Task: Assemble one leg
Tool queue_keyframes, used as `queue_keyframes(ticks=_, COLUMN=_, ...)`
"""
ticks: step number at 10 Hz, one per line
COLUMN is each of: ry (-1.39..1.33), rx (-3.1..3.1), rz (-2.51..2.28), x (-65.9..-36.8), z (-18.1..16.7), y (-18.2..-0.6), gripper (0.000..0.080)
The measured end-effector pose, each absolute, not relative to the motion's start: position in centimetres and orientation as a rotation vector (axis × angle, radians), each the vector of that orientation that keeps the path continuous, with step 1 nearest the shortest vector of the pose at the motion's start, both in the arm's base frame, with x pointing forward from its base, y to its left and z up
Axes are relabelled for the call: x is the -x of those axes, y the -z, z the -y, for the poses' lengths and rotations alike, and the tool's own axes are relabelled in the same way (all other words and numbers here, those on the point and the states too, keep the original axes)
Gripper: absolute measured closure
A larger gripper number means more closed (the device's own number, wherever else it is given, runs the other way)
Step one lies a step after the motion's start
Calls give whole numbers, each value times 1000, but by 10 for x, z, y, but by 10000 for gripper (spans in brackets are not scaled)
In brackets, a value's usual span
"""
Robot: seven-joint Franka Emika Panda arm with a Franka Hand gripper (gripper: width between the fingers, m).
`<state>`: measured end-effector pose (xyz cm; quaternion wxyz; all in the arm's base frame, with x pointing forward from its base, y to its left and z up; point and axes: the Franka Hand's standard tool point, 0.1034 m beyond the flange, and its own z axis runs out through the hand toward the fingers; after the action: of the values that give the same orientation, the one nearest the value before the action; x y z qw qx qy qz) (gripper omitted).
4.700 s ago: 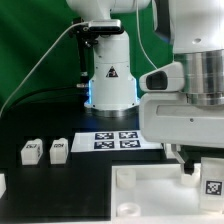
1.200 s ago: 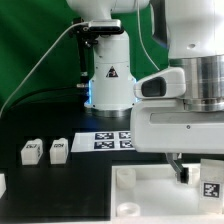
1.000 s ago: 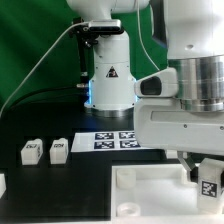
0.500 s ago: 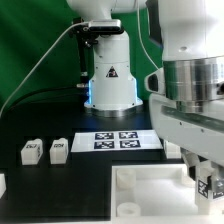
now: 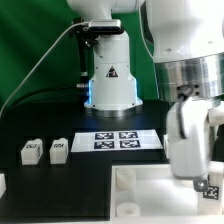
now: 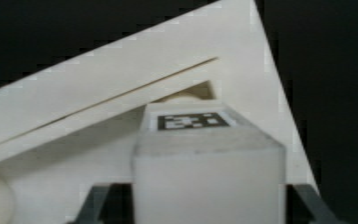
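- My gripper (image 6: 206, 205) has swung round since a moment ago, and its white housing now hides more of the white block behind the tray.
- I see the jaws clamped on the leg (image 6: 206, 165), its long axis running straight out from the fingers, tagged face showing.
- Beyond it lies the white top (image 5: 150, 190).

Three legs (image 5: 30, 151) (image 5: 59, 149) (image 5: 211, 187), perhaps a fourth at the edge, one top (image 5: 150, 195), one marker board (image 5: 118, 140).
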<state>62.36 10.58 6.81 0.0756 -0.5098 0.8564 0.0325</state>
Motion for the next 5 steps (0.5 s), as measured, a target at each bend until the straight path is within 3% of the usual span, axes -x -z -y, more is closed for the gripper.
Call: queue_keyframes(ticks=5, ry=-100, rx=1574, rz=-2536, x=-622, z=-110, y=-67, gripper=502)
